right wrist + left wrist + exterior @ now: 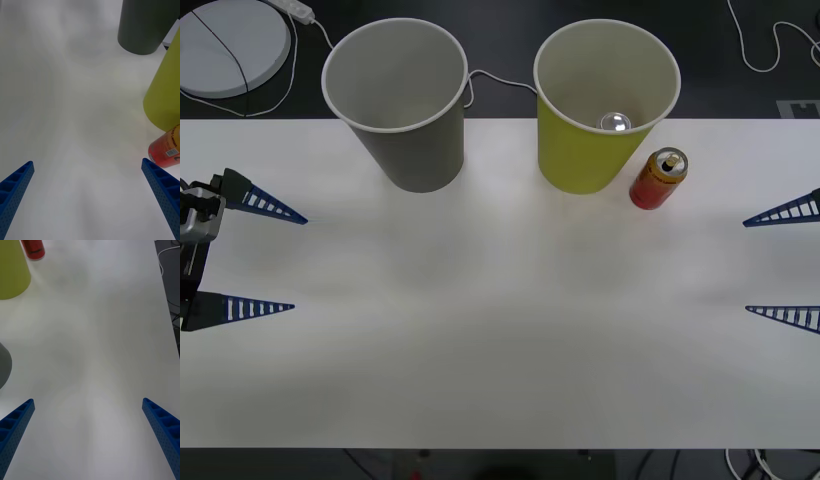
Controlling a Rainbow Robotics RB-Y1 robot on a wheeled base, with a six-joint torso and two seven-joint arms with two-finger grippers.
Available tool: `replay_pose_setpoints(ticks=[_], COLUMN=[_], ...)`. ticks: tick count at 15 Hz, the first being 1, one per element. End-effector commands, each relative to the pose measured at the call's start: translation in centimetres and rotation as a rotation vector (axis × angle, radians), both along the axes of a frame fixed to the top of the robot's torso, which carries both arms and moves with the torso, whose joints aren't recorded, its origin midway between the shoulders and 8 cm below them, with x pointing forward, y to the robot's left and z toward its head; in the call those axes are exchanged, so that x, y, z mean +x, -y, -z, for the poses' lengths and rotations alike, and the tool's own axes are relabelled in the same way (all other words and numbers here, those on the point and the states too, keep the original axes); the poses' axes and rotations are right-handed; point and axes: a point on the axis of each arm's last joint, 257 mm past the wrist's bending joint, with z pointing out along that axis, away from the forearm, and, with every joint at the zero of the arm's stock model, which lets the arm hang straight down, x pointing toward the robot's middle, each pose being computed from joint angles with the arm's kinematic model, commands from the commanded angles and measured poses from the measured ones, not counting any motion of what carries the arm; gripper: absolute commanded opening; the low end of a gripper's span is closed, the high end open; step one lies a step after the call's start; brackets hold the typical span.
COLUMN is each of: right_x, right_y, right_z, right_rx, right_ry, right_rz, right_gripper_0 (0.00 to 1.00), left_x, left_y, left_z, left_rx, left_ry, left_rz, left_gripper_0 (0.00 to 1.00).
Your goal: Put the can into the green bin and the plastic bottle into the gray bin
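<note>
On the white counter, our tall gray bin stands upper left, the yellow-green bin upper centre-right, the small red-orange can just right of it. Left tool and right tool wait open, empty. Next, we judge, the right tool must grasp the can.

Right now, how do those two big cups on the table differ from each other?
The gray bin is gray outside, the green bin yellow-green. The gray bin stands toward the robot's left, the green bin toward its right, with the can beside it. A small shiny object shows inside the green bin; nothing like it shows in the gray bin. Both are upright, tapered, similar in size, with pale insides and white rims.
</note>
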Motion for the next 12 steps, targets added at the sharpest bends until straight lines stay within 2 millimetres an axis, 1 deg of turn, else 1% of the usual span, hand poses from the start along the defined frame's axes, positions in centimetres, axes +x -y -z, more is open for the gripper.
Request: replay_pose_setpoints(ticks=[1,3,4,5,8,12], right_x=[0.0,0.0,-0.4,-0.6,-0.9,0.2], right_y=[0.0,0.0,0.6,1.0,1.6,3.2], right_z=[0.0,0.0,0.6,0.2,-0.1,-0.4], right_rx=[0.000,0.000,0.015,0.016,0.030,0.160], right_ry=[0.000,0.000,-0.024,-0.018,-0.022,-0.008], right_rz=[0.000,0.000,0.022,0.024,0.040,0.140], right_gripper_0=[1.00,1.00,1.00,1.00,1.00,1.00], left_x=[0.0,0.0,0.0,0.0,0.0,0.0], left_y=[0.0,0.0,0.0,0.0,0.0,0.0], left_z=[0.0,0.0,0.0,0.0,0.0,0.0], left_rx=[0.000,0.000,0.000,0.000,0.000,0.000], left_ry=[0.000,0.000,0.000,0.000,0.000,0.000], left_rz=[0.000,0.000,0.000,0.000,0.000,0.000], left_gripper_0=[1.00,1.00,1.00,1.00,1.00,1.00])
